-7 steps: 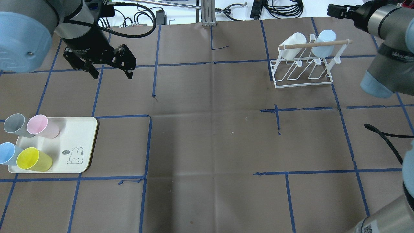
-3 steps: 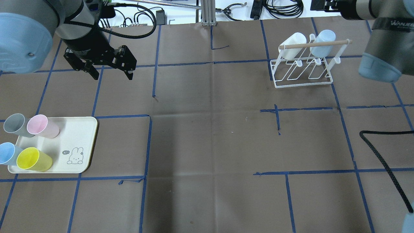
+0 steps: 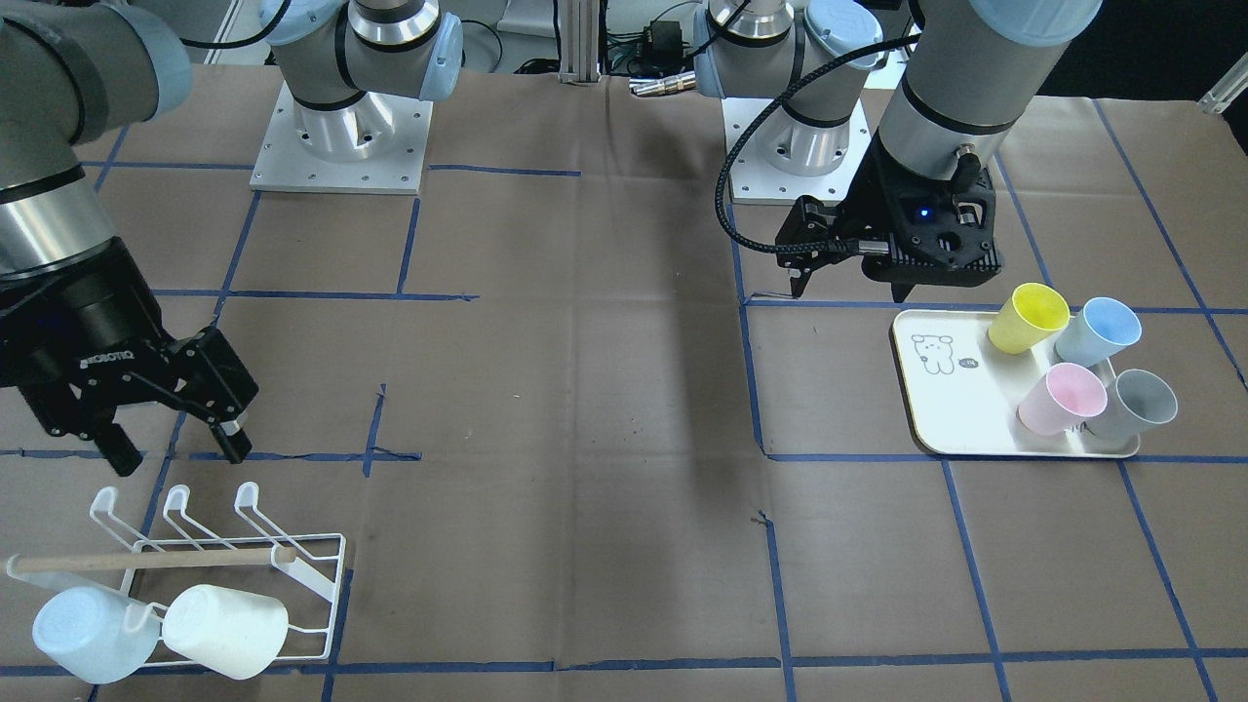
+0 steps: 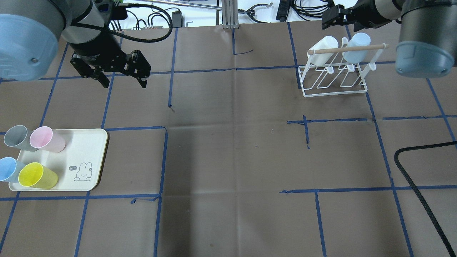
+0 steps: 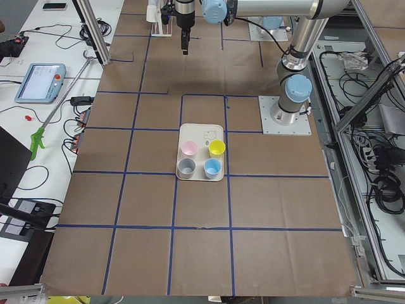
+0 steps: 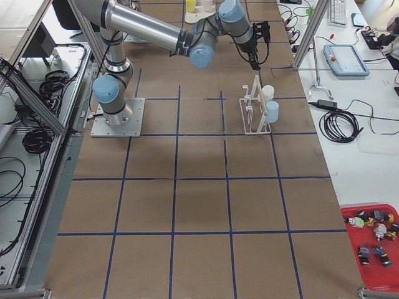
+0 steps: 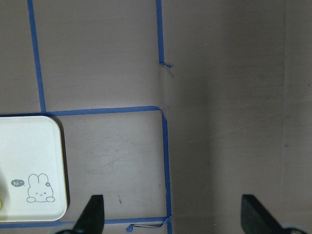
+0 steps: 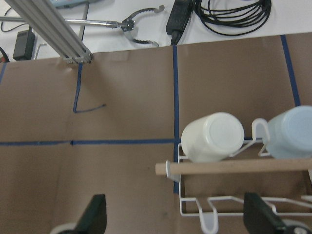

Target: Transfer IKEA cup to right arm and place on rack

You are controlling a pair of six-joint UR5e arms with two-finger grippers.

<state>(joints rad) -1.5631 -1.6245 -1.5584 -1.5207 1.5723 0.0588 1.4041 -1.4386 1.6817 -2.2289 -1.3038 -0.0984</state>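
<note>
Half the pale blue cup (image 8: 291, 131) off-frame

Rack (image 4: 335, 93) partly loaded
Yellow cup (image 4: 35, 175), blue cup (image 4: 9, 169), pink cup (image 4: 46, 140) and grey cup (image 4: 18, 137) are standing mouth-up on the tray (image 4: 85, 146); white cup (image 4: 325, 44) and pale blue cup (image 4: 358, 41) are hanging on the rack, right gripper (image 3: 178, 450) hovering near it, fingers spread.

Matt brown paper, creased and scuffed, covers the desk (image 4: 228, 160), crossed by blue tape (image 4: 235, 68). The rack (image 4: 334, 76) is smooth white-coated wire with a bare, pale wooden dowel (image 4: 348, 49). Pastel cups (image 3: 1061, 398) look like matt plastic and stand on a smooth cream tray (image 3: 960, 414). The arms (image 3: 960, 88) are satin silver metal with pale blue caps and matt black fingers (image 4: 103, 81).
</note>
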